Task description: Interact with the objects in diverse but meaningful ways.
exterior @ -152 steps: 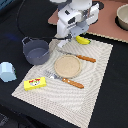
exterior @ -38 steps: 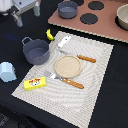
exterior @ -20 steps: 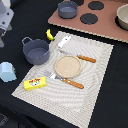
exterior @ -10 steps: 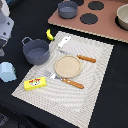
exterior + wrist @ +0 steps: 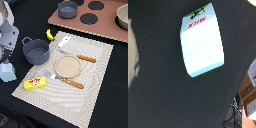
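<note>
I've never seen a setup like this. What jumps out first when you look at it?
Probably the pale placemat on the dark table, with a round wooden plate at its middle. Just off its edge, on the exterior view's left, stand a grey-blue pot and a yellow banana. The wrist view shows a pale blue carton.

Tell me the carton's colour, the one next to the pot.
Pale blue carton, with red print on its white top end; the wrist view shows it best.
</note>
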{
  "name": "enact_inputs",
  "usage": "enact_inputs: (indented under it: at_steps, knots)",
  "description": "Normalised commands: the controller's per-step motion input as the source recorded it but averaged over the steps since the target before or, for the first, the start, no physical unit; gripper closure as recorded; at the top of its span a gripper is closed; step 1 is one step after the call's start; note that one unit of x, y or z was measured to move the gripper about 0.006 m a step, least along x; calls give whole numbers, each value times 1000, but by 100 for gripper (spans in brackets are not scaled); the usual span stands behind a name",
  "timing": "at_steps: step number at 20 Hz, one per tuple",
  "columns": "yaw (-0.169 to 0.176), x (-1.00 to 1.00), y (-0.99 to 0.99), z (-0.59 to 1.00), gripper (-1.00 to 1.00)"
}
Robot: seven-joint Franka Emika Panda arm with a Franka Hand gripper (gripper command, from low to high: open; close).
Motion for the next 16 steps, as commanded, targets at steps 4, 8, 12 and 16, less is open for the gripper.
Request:
enact_inputs:
  at_steps: [4,8,12,16]
  knots:
    - [53,-52,-239,-300,-100]
    - [15,141,-471,-38,-100]
    - [15,107,-436,-46,-100]
    - [46,11,-294,-231,-100]
